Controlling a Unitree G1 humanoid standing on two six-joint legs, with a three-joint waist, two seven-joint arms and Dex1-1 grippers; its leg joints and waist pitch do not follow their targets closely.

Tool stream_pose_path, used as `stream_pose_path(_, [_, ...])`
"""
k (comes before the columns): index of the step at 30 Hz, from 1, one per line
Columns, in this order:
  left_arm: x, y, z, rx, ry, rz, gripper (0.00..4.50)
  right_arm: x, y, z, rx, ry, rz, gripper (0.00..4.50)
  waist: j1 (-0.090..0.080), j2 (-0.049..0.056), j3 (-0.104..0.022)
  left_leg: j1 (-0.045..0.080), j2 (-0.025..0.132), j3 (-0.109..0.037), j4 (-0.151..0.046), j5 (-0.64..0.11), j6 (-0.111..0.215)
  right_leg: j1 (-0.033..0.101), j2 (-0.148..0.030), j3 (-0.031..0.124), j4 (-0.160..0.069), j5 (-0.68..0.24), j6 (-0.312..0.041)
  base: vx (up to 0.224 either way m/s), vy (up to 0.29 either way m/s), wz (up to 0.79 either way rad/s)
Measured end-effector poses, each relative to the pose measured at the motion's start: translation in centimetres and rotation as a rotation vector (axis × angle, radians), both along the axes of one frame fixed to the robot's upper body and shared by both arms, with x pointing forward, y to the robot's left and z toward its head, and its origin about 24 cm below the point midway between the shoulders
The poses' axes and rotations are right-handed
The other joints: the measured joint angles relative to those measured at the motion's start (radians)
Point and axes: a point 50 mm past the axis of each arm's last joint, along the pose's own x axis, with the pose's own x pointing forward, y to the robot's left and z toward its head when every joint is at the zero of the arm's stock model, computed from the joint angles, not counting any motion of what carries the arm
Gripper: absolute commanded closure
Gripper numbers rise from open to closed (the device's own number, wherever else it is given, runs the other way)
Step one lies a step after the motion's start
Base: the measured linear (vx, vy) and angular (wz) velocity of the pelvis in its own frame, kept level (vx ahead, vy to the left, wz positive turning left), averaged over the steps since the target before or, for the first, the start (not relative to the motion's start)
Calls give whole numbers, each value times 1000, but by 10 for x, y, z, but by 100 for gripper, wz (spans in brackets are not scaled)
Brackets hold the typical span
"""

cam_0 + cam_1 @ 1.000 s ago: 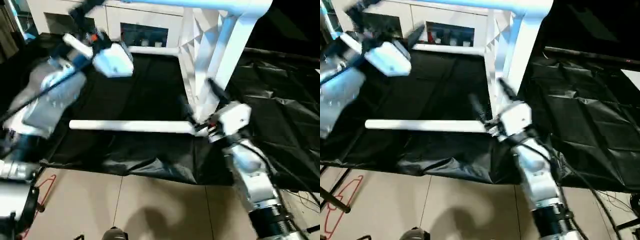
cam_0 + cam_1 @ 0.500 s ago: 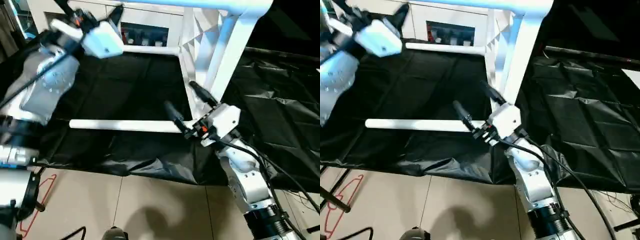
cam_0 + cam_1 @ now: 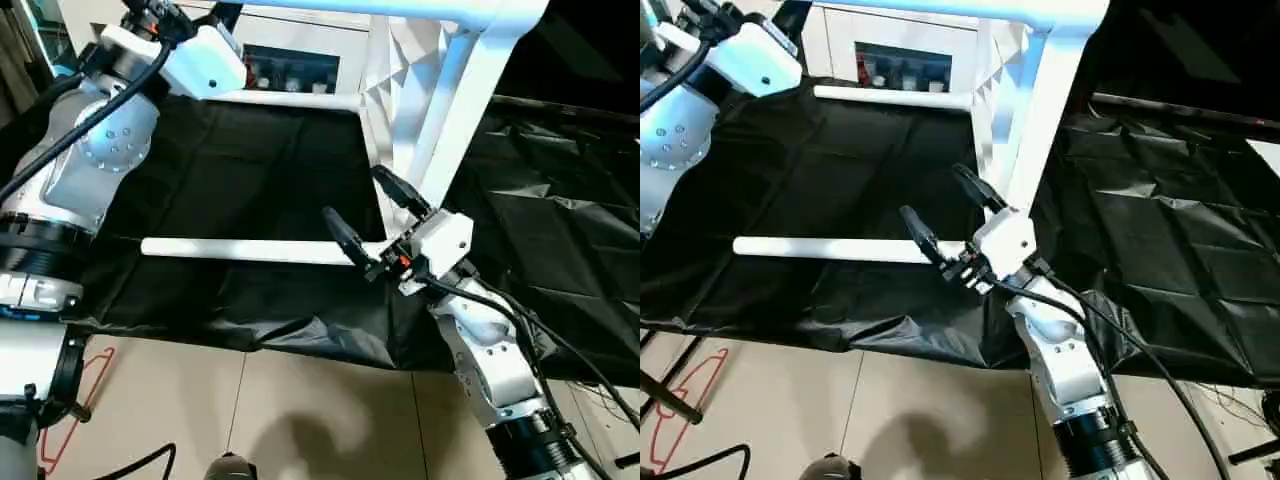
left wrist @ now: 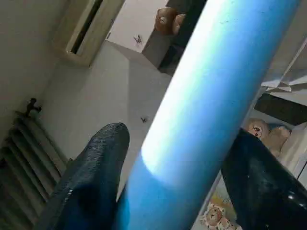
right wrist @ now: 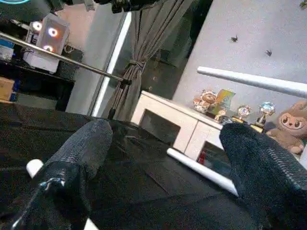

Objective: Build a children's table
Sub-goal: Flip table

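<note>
On the crinkled black plastic sheet (image 3: pixel 560 230) that covers the work surface, the white plastic children's table (image 3: pixel 400 100) stands tipped on its side, its ribbed underside showing beside a smooth tapered tube leg (image 3: pixel 455 95) fitted in a corner socket, while another fitted leg (image 3: pixel 360 8) runs level along the top of the head views. One fitted lower white tube leg (image 3: pixel 240 251) runs level across the sheet from it, and a further white tube (image 3: pixel 290 99) lies at the far edge near a white cabinet with glass doors (image 3: pixel 290 65). Compared with a second ago, the left gripper (image 4: pixel 168 158) has risen from above the sheet to the level top leg; in its wrist view its textured black fingers (image 4: pixel 96 163) straddle that round tube, and I cannot tell whether they press it. The right gripper (image 3: pixel 368 213) has drawn back a little from the table's upright leg and hangs with its fingers spread and empty by the table end of the fitted lower leg. Beige floor tiles (image 3: pixel 300 410) show below the sheet's draped edge.
</note>
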Motion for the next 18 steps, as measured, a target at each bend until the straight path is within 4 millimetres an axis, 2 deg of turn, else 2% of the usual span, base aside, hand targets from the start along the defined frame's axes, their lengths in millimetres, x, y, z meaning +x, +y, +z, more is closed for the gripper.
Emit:
stream_pose_path(3, [1,1,-1,17,25,2,179,0,1,0,-3,1,4,46,4,0,0,0,0,0,0,0,0,0,0,0,0,0,0,0,0,0])
stream_pose_path(6, [3,1,1,24,109,0,202,0,2,-2,-20,11,18,46,16,2,-1,0,0,0,0,0,0,0,0,0,0,0,0,0,0,0])
stream_pose_path(10, [7,1,2,17,201,5,216,-1,6,-4,-38,26,44,46,23,16,-8,1,-1,0,0,0,0,1,-1,0,0,0,0,0,0,0])
stream_pose_path(13, [11,1,4,-20,320,22,220,-1,5,-8,-60,57,51,46,25,18,-9,1,-1,0,-2,0,0,1,-1,0,1,0,0,0,0,0])
stream_pose_path(18, [15,4,4,-77,436,49,221,-1,3,-14,-83,90,62,46,26,29,-12,2,-2,0,-3,0,0,1,-2,0,1,0,0,0,0,0])
